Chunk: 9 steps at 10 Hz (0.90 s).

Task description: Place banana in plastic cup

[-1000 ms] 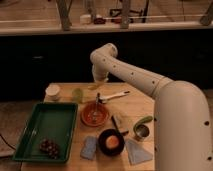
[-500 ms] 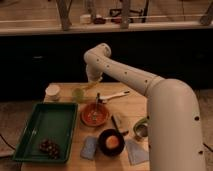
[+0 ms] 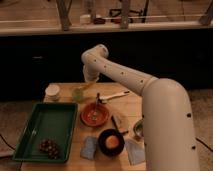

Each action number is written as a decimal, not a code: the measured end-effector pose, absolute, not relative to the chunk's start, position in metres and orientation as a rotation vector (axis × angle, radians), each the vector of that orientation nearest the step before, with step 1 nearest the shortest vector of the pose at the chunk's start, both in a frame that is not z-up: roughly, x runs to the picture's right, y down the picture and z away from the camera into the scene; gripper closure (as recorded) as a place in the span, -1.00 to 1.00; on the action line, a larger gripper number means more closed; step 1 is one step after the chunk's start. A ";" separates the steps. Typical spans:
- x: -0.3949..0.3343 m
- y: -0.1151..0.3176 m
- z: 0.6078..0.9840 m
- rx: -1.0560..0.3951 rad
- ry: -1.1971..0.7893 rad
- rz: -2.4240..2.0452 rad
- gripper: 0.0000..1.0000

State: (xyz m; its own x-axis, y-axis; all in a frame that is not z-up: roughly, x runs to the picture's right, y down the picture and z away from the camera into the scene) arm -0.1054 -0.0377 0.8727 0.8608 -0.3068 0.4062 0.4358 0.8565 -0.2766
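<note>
Where the pale wooden tabletop (image 3: 127, 107) reaches its far edge, the small translucent yellow-green plastic cup (image 3: 78, 93) stands upright left of the middle. A white round cup (image 3: 52, 91) stands beside it at the far left corner. Bare wood shows along the far edge to the right of the plastic cup, up to a white-handled utensil (image 3: 114, 96) lying flat. A deep green rectangular plastic tray (image 3: 45, 125) fills the left edge down to the near left corner, with dark grapes (image 3: 49, 147) heaped in its near end. Just right of it sit a shallow orange bowl (image 3: 95, 114) and, toward the near edge, a dark round bowl (image 3: 111, 142) between two bluish cloths (image 3: 90, 148). A shiny metal cup (image 3: 138, 129) stands by the right edge, against the smooth white arm (image 3: 150, 95). The end effector (image 3: 90, 79) hangs just above the plastic cup's right rim. A small pale yellow curved banana (image 3: 85, 87) slants from it down toward that rim; the end effector is clenched on it.
</note>
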 end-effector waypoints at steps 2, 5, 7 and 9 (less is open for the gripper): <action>-0.110 -0.037 0.877 -0.371 -0.372 -0.406 0.97; -0.122 -0.033 0.882 -0.369 -0.403 -0.414 0.97; -0.128 -0.031 0.885 -0.366 -0.423 -0.415 0.97; -0.130 -0.031 0.887 -0.364 -0.439 -0.416 0.97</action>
State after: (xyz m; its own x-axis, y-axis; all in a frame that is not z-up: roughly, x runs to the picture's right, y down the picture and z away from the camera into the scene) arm -0.1305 -0.0307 0.8867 0.8247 -0.3057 0.4759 0.4589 0.8535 -0.2470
